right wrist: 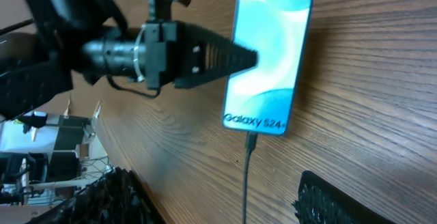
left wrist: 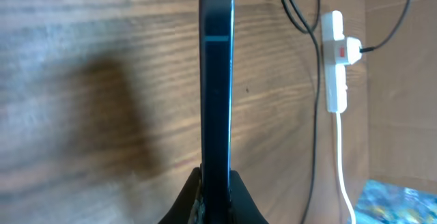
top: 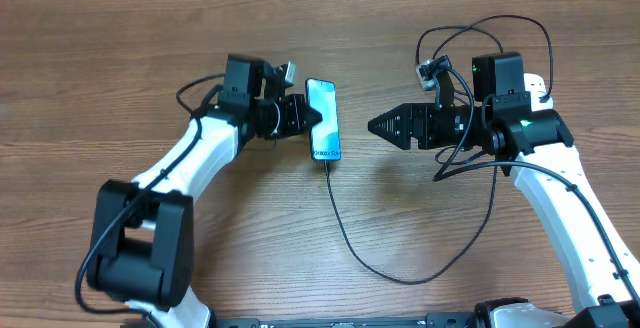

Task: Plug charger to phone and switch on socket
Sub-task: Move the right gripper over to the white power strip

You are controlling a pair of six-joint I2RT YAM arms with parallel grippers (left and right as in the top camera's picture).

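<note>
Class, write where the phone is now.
Overhead, the phone is near the centre of the table, its left edge pinched by the left gripper, the charger plugged into its near end.

The phone (top: 323,118) is a slim, black-edged slab with a lit blue-teal screen that reads "Galaxy S24+" at its lower end. It faces up over the bench (top: 150,68), one long edge pinched between the left fingers (right wrist: 225,59). The charger (top: 345,238), a thin black cable, has its small tip in the phone's lower end and loops across the bench to the phone's right. The socket (left wrist: 334,60), a white strip with a red-marked switch and a white cord, lies well apart from the phone.
</note>
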